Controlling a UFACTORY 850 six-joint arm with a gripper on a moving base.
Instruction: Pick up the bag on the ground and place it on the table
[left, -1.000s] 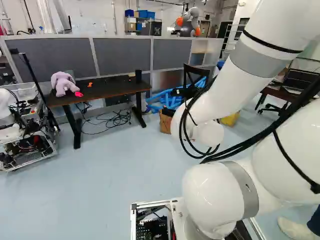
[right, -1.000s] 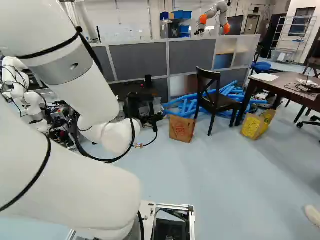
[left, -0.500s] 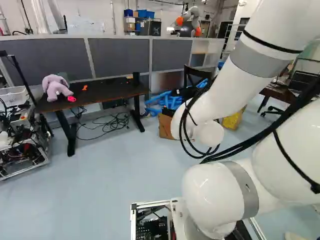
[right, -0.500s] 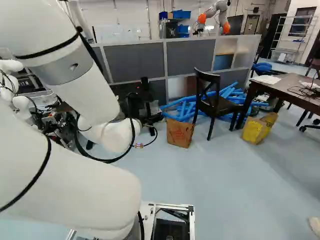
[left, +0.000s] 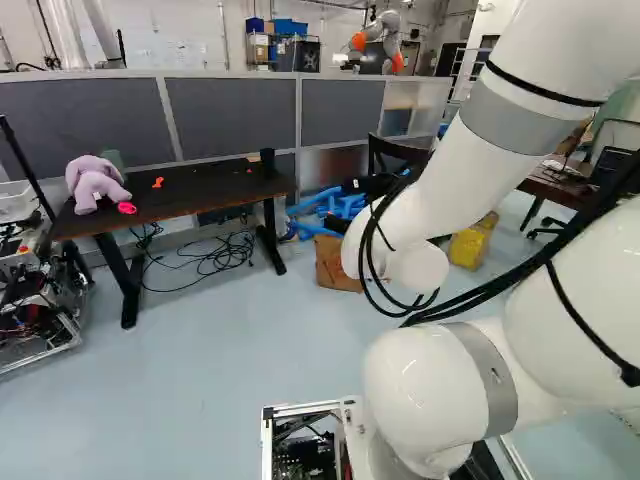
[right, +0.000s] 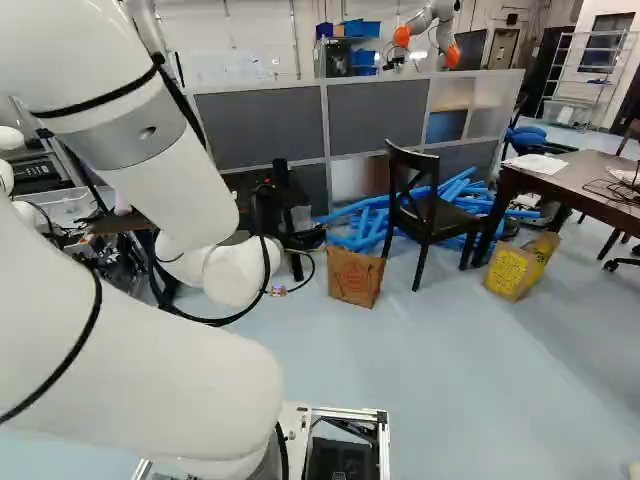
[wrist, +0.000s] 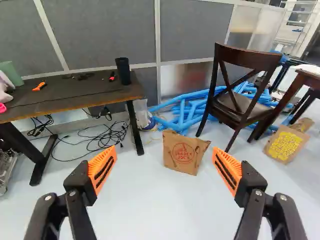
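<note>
Wrist view, with 12 o'clock straight ahead of the claw (wrist: 165, 150): the brown paper bag (wrist: 182, 156) stands on the floor at 12 o'clock, out past the tips and not touching them. The claw's two fingers are spread wide apart, and it holds nothing. I think the job now is to get closer and line up.

Paper is soft and light, so a crooked push could tip the bag over or slide it away. If one finger comes in short, it might just poke the side. A hard squeeze could crumple the bag, and a grab at only the thin top edge could rip it.

Right behind the bag are blue tubes (wrist: 187, 112). They could snag it if the claw pushes too far. The dark chair (wrist: 240, 100) is near the bag at 1 o'clock, and a wide finger could bump its leg. At 2 o'clock sits another bag with yellow print (wrist: 285, 144), so the robot could go for the wrong one. A second table (wrist: 306, 80) is also at 2 o'clock.

The long dark table (wrist: 65, 95) is at 10 to 11 o'clock, and it may be the one to use. Loose cords (wrist: 102, 140) lie under and beside it and could catch the wheels. A low swing could hit the table's edge, or knock over the black cup (wrist: 123, 71) or the purple stuffed toy (left: 95, 183).
</note>
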